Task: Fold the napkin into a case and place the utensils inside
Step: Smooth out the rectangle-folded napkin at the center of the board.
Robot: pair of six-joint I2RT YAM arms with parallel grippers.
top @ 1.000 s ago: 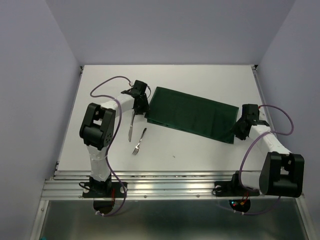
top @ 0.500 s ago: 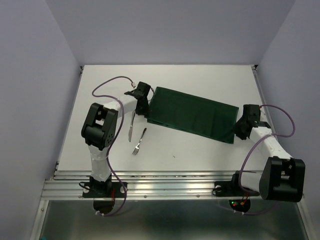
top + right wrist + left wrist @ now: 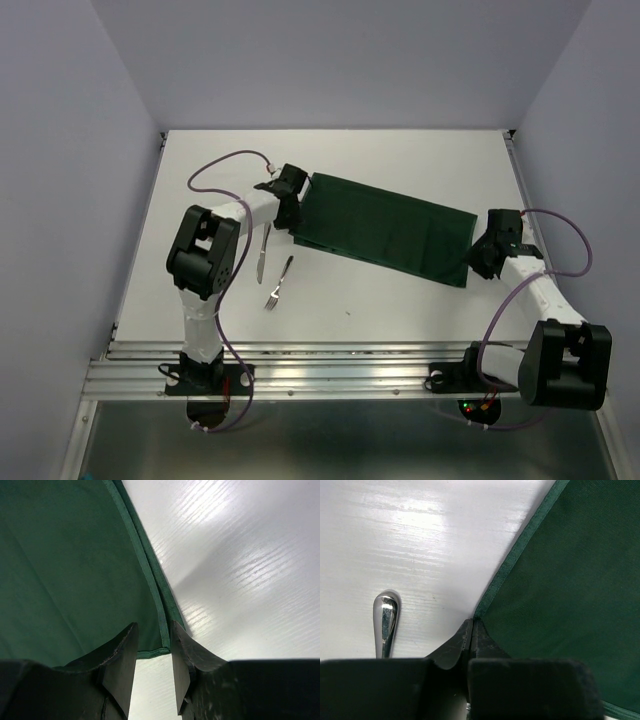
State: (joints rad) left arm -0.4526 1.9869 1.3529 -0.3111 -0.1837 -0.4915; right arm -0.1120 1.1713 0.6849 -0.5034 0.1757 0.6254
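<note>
The dark green napkin (image 3: 385,230) lies flat as a long slanted rectangle on the white table (image 3: 400,160). My left gripper (image 3: 292,224) is at its near-left corner. In the left wrist view the jaws (image 3: 471,625) are pressed together with the cloth's corner (image 3: 570,590) at their tips. My right gripper (image 3: 473,268) is at the near-right corner. Its jaws (image 3: 154,626) stand apart astride the hemmed corner of the napkin (image 3: 70,565). The knife (image 3: 262,250) and fork (image 3: 277,282) lie left of the cloth; the knife's handle end (image 3: 385,622) shows beside my left fingers.
Lilac walls close in the table on the left, back and right. A metal rail (image 3: 340,365) runs along the near edge, where both arm bases stand. Purple cables loop off each arm.
My left gripper has turned a little at the napkin's corner and its jaws have closed. The right arm has shifted slightly, its jaws unchanged.
</note>
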